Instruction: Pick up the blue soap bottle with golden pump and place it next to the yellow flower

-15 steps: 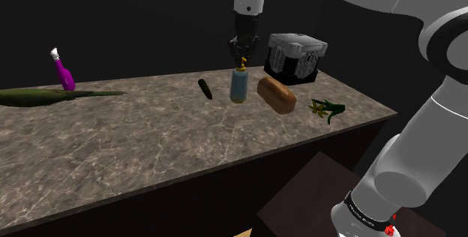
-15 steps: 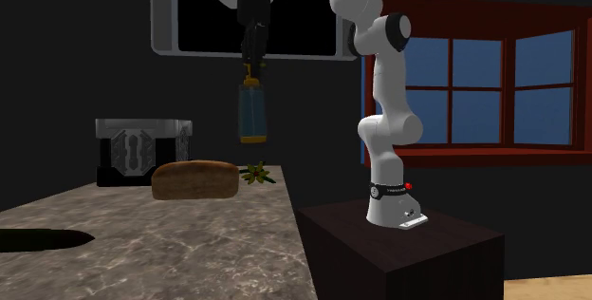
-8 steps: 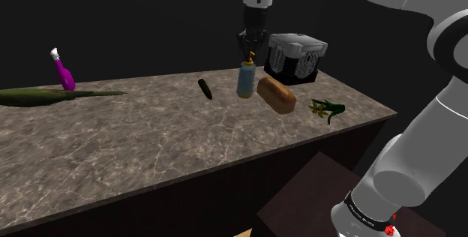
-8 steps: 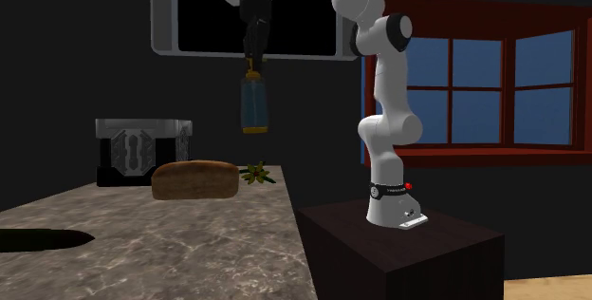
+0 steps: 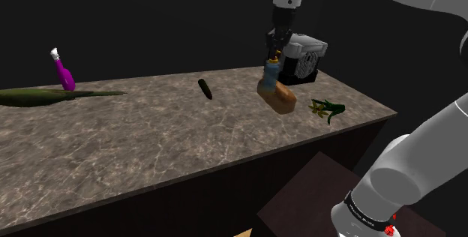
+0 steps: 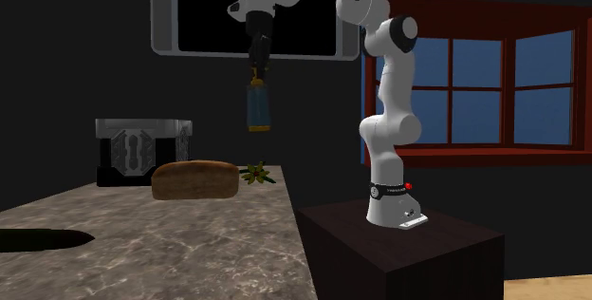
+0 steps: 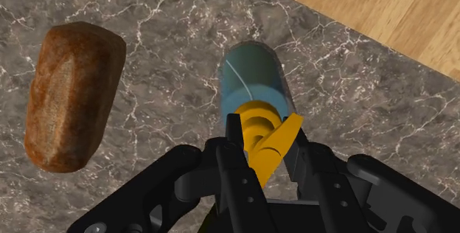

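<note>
Bottle [image 5: 274, 69]: drifting nearer the flower [image 5: 327, 109] since earlier.
Gripper [image 7: 263, 150]: clamping the golden pump [image 7: 256, 119], carrying.
Next: lowering beside flower, releasing.

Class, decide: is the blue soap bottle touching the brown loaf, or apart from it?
Apart. The second exterior view shows the bottle hanging from the gripper, with a clear gap between its base and the loaf.

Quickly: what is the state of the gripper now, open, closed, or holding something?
Gripper: closed, holding the blue soap bottle by its golden pump.
</note>
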### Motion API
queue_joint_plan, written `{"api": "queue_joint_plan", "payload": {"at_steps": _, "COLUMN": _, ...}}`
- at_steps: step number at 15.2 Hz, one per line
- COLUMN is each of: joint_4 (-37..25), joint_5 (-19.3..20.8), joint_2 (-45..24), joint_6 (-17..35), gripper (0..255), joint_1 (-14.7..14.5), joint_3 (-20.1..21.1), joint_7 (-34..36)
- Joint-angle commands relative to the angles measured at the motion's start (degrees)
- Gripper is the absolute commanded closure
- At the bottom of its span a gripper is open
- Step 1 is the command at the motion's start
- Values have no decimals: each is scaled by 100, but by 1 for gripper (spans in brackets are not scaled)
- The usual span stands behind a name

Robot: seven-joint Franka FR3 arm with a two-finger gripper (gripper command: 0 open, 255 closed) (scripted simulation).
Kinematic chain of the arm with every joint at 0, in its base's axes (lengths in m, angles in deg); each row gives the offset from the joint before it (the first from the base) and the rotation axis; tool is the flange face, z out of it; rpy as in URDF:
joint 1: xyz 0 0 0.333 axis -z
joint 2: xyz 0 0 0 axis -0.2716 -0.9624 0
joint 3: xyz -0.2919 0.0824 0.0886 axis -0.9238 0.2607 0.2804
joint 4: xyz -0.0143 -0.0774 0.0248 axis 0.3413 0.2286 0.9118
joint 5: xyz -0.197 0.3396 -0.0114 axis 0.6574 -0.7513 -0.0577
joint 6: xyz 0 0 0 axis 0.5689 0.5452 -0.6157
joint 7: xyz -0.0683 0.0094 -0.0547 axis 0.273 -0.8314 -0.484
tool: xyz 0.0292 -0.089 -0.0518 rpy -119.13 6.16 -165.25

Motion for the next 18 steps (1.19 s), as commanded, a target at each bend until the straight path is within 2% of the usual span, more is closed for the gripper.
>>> {"api": "queue_joint_plan", "payload": {"at_steps": 1, "joint_4": 181, "joint_5": 26, "joint_2": 166, "joint_6": 19, "gripper": 255, "joint_1": 97, "joint_3": -161, "joint_7": -264}}
{"api": "queue_joint_plan", "payload": {"at_steps": 9, "joint_4": 577, "joint_5": 231, "joint_2": 584, "joint_6": 19, "gripper": 255, "joint_1": 497, "joint_3": -881, "joint_7": -1357}}
{"api": "queue_joint_plan", "payload": {"at_steps": 18, "joint_4": 528, "joint_5": 489, "joint_2": 596, "joint_6": 18, "gripper": 255, "joint_1": 936, "joint_3": -1748, "joint_7": -2629}}
